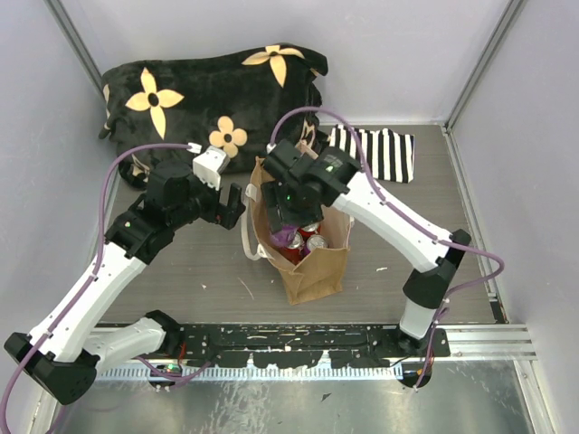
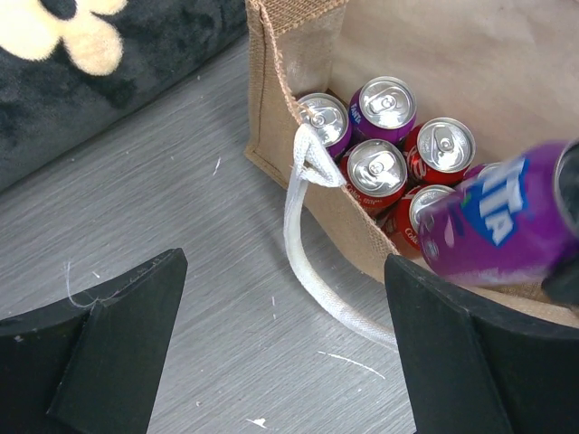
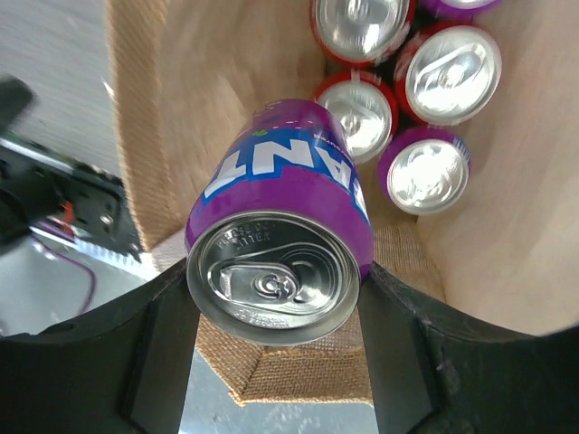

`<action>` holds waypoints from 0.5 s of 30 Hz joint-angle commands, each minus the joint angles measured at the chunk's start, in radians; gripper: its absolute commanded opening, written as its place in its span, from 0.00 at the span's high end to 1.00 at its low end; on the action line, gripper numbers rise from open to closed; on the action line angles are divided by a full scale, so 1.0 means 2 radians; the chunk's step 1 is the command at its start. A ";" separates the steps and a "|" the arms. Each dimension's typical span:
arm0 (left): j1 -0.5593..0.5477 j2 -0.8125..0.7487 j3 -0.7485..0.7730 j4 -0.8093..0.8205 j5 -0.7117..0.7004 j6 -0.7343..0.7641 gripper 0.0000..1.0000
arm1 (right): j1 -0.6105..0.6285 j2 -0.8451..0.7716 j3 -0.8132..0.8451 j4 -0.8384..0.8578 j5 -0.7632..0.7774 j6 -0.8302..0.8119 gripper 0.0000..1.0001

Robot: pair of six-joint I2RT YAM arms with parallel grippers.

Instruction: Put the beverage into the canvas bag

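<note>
Right gripper (image 3: 280, 357) clamps a purple Fanta can (image 3: 282, 212) over the canvas bag (image 1: 318, 274) at frame centre; left gripper (image 2: 285, 303) gapes wide, empty.

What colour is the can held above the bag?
The can is purple with a blue-and-white label; the right wrist view shows it best.

The left arm (image 1: 90, 289) and right arm (image 1: 389, 212) share white link shells and chunky black joint housings. A thin purple cable (image 1: 314, 108) loops along each. The fingers (image 2: 109, 362) are flat, matte-black wedges.
</note>
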 commanded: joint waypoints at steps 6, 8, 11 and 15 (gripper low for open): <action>0.002 0.007 0.004 0.010 0.007 0.009 0.02 | 0.056 -0.016 -0.040 -0.045 -0.021 0.039 0.99; 0.002 0.008 0.002 0.012 0.009 0.010 0.02 | 0.068 -0.022 -0.054 -0.045 -0.031 0.048 0.99; 0.002 0.009 0.000 0.017 0.008 0.010 0.02 | 0.084 -0.028 -0.072 -0.045 -0.036 0.061 0.99; 0.002 0.012 -0.002 0.018 0.009 0.012 0.02 | 0.094 -0.038 -0.108 -0.044 -0.035 0.075 0.99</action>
